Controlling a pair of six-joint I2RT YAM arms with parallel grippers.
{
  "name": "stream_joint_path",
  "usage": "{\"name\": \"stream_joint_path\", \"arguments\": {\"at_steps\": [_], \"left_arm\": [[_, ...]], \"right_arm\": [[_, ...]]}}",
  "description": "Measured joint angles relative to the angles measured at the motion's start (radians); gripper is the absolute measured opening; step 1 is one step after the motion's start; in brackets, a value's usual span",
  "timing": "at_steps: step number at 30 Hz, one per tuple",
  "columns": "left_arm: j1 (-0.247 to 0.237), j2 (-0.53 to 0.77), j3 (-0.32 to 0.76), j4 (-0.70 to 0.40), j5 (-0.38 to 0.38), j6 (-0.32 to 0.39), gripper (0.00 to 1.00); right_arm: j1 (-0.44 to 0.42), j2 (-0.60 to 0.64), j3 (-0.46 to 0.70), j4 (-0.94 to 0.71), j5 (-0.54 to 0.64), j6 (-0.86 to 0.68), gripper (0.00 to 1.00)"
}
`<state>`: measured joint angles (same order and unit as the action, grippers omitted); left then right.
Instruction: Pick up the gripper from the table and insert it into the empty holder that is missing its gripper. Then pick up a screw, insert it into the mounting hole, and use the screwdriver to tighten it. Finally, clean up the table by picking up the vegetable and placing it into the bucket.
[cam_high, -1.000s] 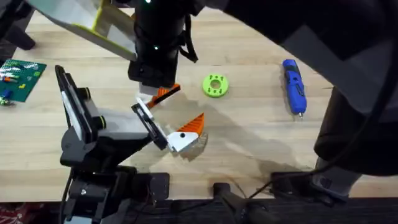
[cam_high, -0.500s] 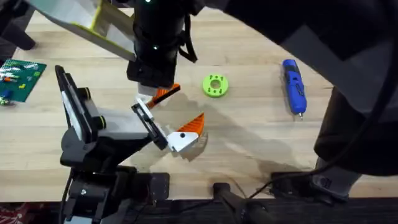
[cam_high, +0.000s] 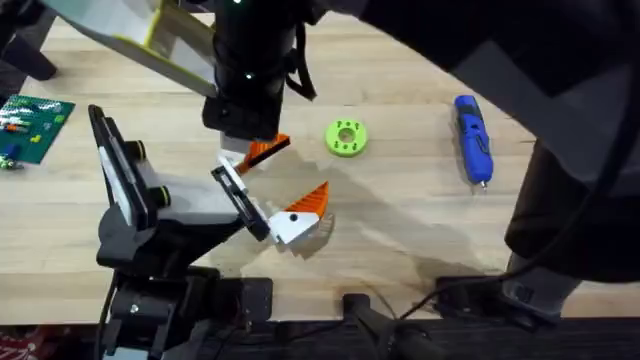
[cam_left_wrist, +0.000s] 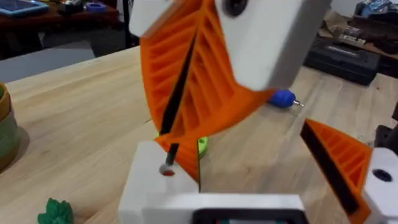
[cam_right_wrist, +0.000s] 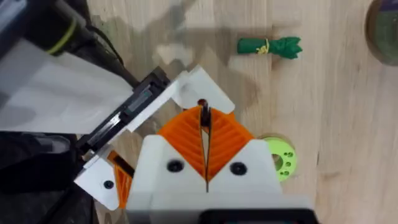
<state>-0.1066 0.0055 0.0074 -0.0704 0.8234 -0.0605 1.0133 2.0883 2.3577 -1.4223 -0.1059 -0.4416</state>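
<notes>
Right gripper (cam_right_wrist: 205, 134): pinched narrow on the screw (cam_right_wrist: 204, 118), aiming it at the holder's (cam_right_wrist: 186, 93) mounting hole (cam_right_wrist: 201, 103).
Screwdriver (cam_high: 473, 138): parked near the counter's (cam_high: 400, 230) right edge, ready for tightening.

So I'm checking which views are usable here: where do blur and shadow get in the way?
Overhead: a big dark blurred arm covers the upper right, casting soft shadow on the table; the screwdriver stays sharp. Left wrist: the near orange pads are blurred, the vegetable soft. Right wrist: the screw at the pad tips is fairly sharp.
</notes>
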Motion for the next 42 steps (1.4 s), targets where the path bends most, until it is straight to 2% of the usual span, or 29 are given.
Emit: {"name": "stream_joint_path", "arguments": {"at_steps": [42], "left_arm": [[0.000,0.000,0.000,0.000,0.000,0.000,0.985]], "right_arm": [[0.000,0.027,0.001,-0.010,-0.007,0.000,0.006]]}}
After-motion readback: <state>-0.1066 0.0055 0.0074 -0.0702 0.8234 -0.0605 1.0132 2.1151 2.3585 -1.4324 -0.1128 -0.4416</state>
